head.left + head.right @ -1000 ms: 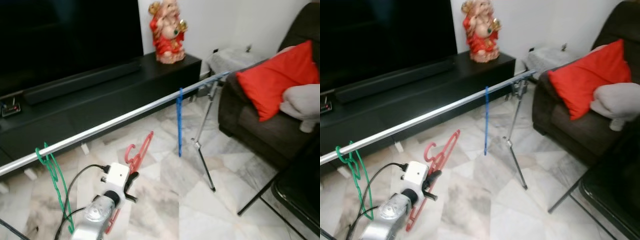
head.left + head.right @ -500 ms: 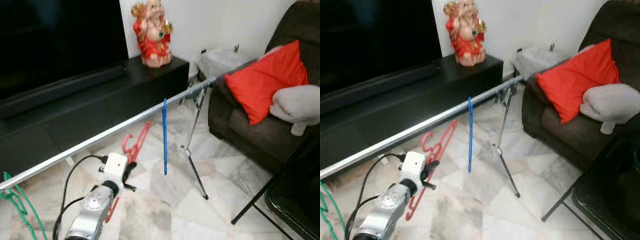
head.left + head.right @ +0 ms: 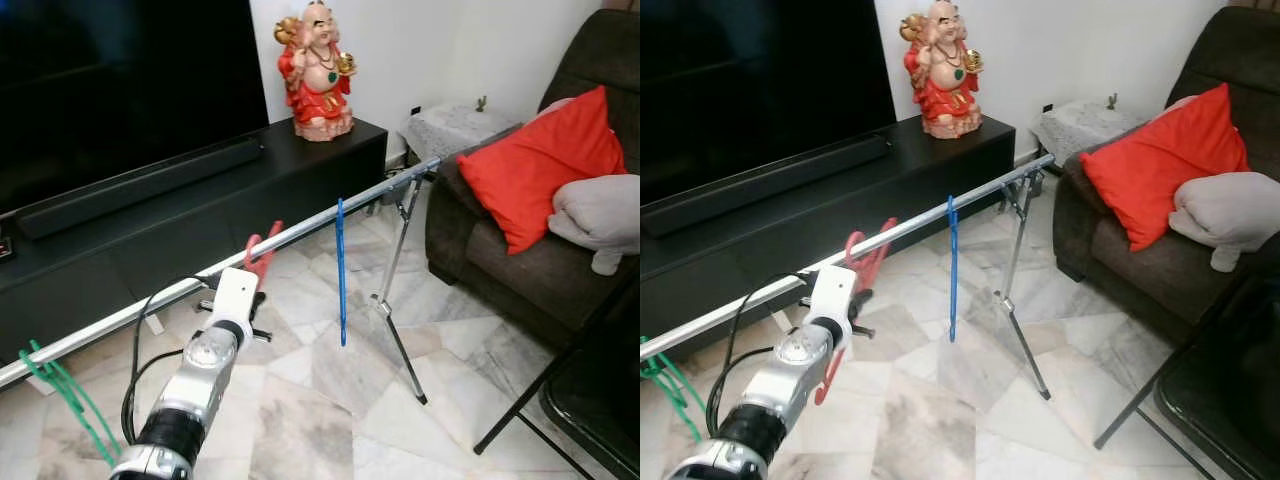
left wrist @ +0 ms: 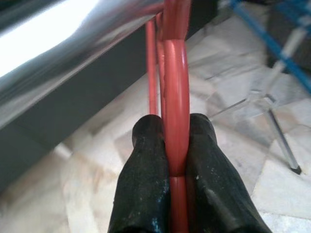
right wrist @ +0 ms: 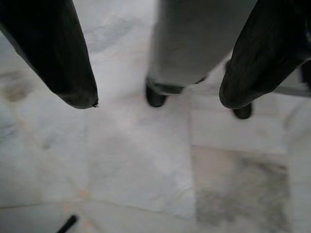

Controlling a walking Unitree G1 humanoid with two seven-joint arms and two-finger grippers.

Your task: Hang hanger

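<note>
Left gripper [image 4: 175,141] raised to the silver rail [image 3: 300,226], fingers clamped on the red hanger [image 4: 174,97], its top touching the rail, blue hanger [image 3: 340,270] hanging further along, green hanger [image 3: 65,400] near the other end, right gripper [image 5: 155,97] idle over marble floor [image 5: 146,165], fingers apart.

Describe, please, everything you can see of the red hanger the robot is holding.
The red hanger looks like glossy plastic, with a thin rod beside its thicker curved hook. The left gripper has its jaws shut on it, one on each side. Its hook reaches up to the silver rail, between the green hangers and the blue hanger; the rest trails down beside the arm.
</note>
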